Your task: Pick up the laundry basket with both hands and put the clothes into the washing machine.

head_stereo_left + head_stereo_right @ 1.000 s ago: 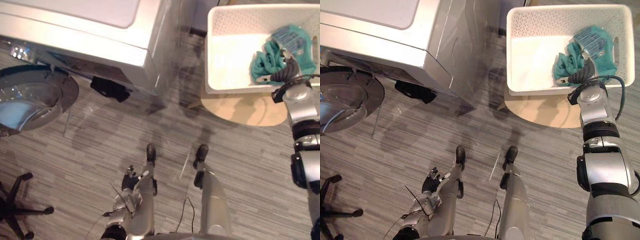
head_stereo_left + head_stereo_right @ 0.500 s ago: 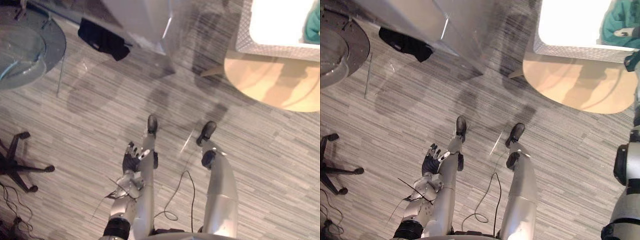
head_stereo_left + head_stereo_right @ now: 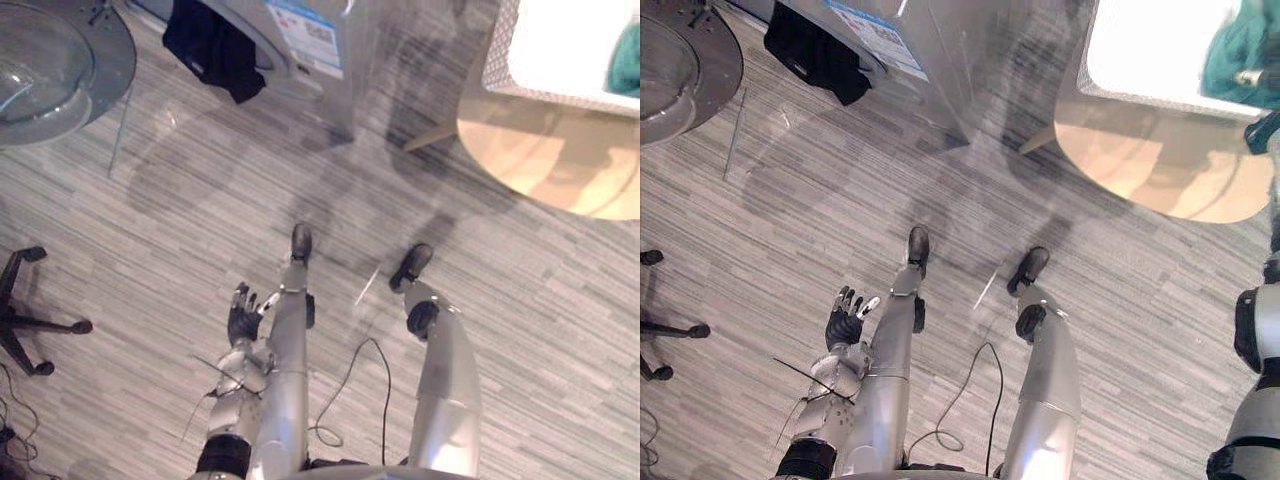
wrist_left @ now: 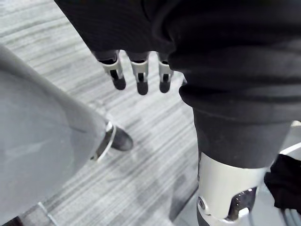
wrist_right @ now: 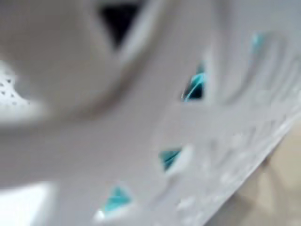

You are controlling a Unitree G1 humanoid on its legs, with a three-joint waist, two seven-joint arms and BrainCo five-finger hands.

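Tipping down over last second, head camera shifts whole picture; things themselves unmoved.

Left eye view: laundry basket (image 3: 555, 93) upper right, still on round wooden surface (image 3: 540, 165), teal clothes (image 3: 627, 60) inside. Washing machine (image 3: 365, 60) top centre, door (image 3: 55, 55) open upper left. Sticker (image 3: 310, 40) print too small to read.

Right eye view: right hand (image 3: 1248, 77) at clothes, upper right; grip cannot tell.

Left wrist view: left hand (image 4: 136, 70) idle over floor (image 4: 141, 155), fingers straight, slightly apart.

Right wrist view: basket wall close, teal behind holes.

Judgement: two-handed lift not begun.

Our left arm (image 3: 262, 400) hangs low in front of us, the left hand (image 3: 243, 318) empty, its fingers (image 4: 138, 77) straight and slightly spread. Our right arm (image 3: 1258, 330) stretches forward, the right hand (image 3: 1252, 78) far out, its grasp unclear.
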